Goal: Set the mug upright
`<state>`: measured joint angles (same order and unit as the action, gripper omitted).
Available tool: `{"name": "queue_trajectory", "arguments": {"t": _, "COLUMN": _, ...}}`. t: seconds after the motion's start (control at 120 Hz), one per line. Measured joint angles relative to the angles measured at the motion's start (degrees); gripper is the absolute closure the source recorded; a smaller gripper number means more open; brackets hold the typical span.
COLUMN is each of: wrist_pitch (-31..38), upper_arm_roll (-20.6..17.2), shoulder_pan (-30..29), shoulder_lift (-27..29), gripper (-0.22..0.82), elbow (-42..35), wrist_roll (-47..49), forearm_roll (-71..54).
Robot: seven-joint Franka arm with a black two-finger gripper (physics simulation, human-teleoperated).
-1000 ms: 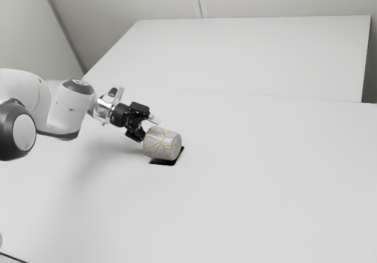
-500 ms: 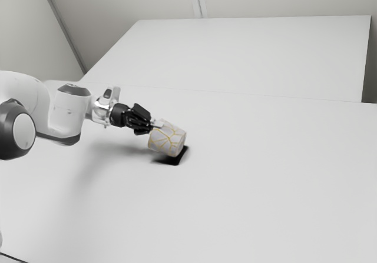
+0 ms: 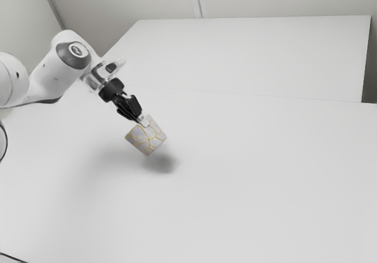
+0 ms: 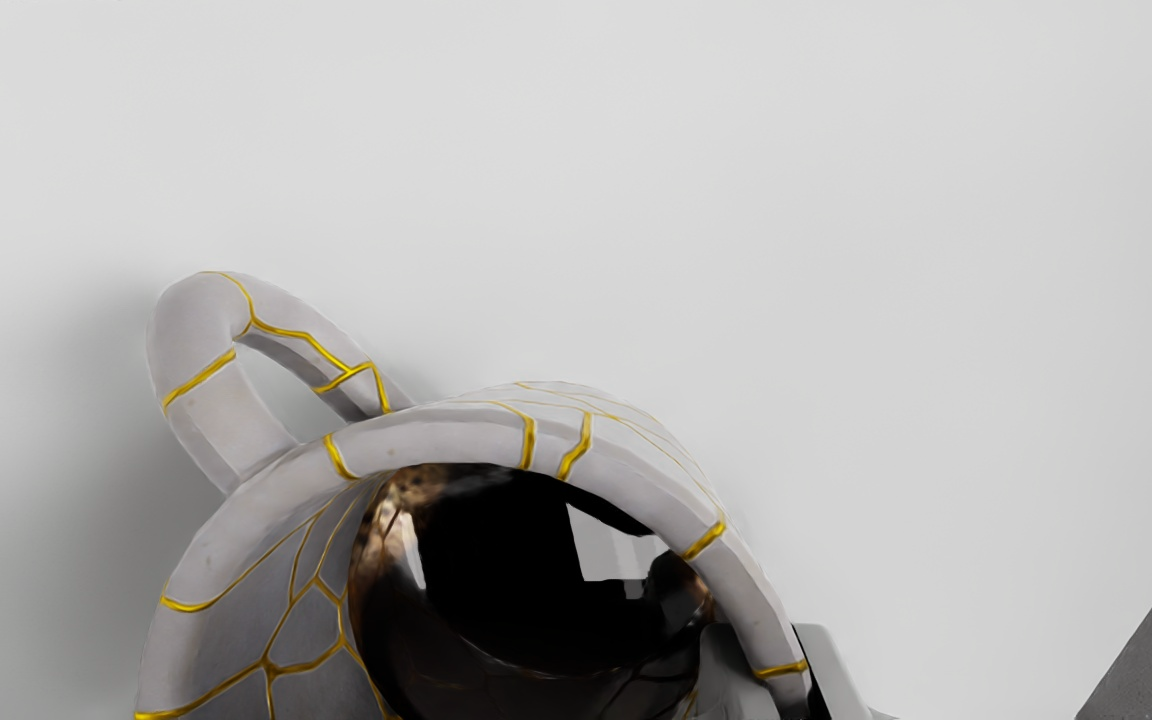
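As the mug [image 3: 147, 138] hangs tilted above the white table [image 3: 265, 180], it is not standing upright, and below it lies a soft grey shadow [image 3: 161, 165], which is apart from it. Its body is pale, almost white with a little grey, and thin golden veins run over the outside wall, over the rim [image 4: 426, 440] and also inside. The mouth is turned toward my hand, in a slanting way, and its base points down and toward the exterior view's right. Deep inside I see a dark, glossy surface [image 4: 516, 570] with bright reflections; what it is exactly, I cannot tell. The handle [image 4: 191, 340] goes out from the side of the mug, away from the fingers, and it is free. The gripper [image 3: 142, 121] is closed onto the mug's wall: one finger is inside the mouth, the other is outside, and between them there is only the thickness of the wall near the rim. The rim hides a part of this grip, so I cannot see the full contact. Around, the arm [image 3: 50, 77] comes from the exterior view's left, above the table. Behind the table a large white surface [image 3: 253, 57] is visible, and near the exterior view's lower left corner there is a thin dark line, similar to a cable [image 3: 13, 257].
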<state>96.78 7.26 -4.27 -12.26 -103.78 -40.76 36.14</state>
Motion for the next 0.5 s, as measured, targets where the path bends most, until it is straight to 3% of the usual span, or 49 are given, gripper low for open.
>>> {"name": "queue_trajectory", "arguments": {"t": 0.142, "wrist_pitch": 5.51, "upper_arm_roll": -3.45, "shoulder_pan": 1.28, "shoulder_lift": 1.5, "gripper": 0.79, "elbow": 0.84, "wrist_roll": 5.15, "forearm_roll": -16.56}}
{"name": "queue_trajectory", "arguments": {"t": 0.283, "wrist_pitch": 11.85, "upper_arm_roll": -4.14, "shoulder_pan": 1.84, "shoulder_lift": 1.45, "gripper": 0.79, "elbow": -0.37, "wrist_roll": 9.88, "forearm_roll": -28.16}}
{"name": "queue_trajectory", "arguments": {"t": 0.5, "wrist_pitch": 23.73, "upper_arm_roll": -4.22, "shoulder_pan": 2.25, "shoulder_lift": 2.62, "gripper": 0.79, "elbow": -10.85, "wrist_roll": 16.44, "forearm_roll": -35.94}}
